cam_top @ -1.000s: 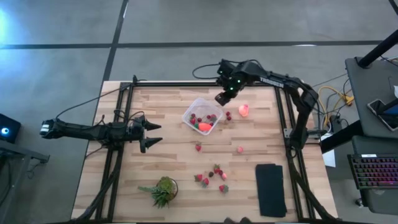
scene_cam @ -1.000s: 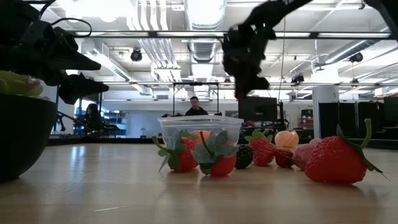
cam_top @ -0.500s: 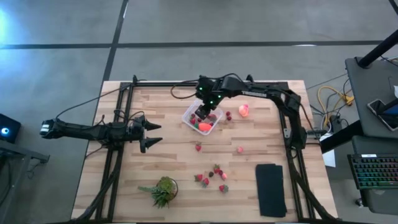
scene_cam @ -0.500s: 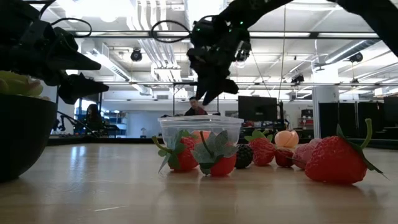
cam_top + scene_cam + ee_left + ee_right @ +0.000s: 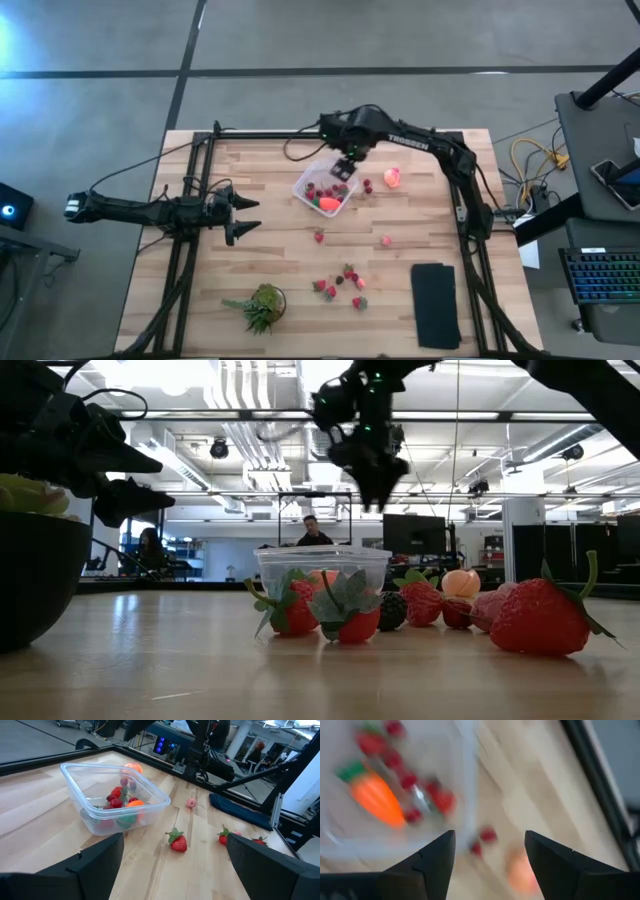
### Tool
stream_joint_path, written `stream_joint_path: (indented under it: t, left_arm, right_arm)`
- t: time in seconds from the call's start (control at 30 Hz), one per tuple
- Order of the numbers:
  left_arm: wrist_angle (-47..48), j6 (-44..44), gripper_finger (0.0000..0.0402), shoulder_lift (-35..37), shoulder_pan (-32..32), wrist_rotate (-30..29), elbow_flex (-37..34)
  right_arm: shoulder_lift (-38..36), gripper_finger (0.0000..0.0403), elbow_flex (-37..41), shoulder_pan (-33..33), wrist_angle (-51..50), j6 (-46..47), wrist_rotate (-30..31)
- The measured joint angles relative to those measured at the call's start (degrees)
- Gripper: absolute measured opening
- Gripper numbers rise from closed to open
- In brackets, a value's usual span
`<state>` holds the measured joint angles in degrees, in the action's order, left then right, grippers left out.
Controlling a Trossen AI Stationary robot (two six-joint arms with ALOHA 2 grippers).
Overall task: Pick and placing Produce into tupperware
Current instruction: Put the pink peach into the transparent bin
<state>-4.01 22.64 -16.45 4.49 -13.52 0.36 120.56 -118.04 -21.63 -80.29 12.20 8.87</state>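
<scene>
The clear tupperware stands on the table's far middle. It holds an orange carrot and several red strawberries. My right gripper hangs open above the tub's far right rim, with nothing between its fingers. The pink-orange round fruit and two small dark-red cherries lie right of the tub. More strawberries lie scattered on the near middle. My left gripper waits open at the table's left, pointing toward the tub.
A spiky potted plant stands near the front left. A flat black pad lies at the front right. Single strawberries and a pink piece lie between tub and front. A black metal frame borders the table.
My right gripper went from right of the tub toward the table's left until it hung over the tub. It then drew back a little toward the far right rim and rose. The tub has stayed in place.
</scene>
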Motion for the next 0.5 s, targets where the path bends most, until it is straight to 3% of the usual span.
stream_joint_path:
  t: [0.2,0.3,0.5]
  left_arm:
    - [0.00,0.00,0.0338,0.03,0.00,-0.02,0.00]
    - [0.00,0.01,0.0338,0.04,0.00,-0.02,0.00]
    - [0.00,0.01,0.0338,0.02,-0.01,-0.01,0.00]
  right_arm:
    - [-3.81,0.0227,6.62,-6.53,-7.73,7.59,-0.11]
    - [-7.77,0.0225,13.50,-9.28,-5.91,10.50,-0.53]
    - [-17.28,0.0235,29.43,-14.90,4.58,13.85,-9.31]
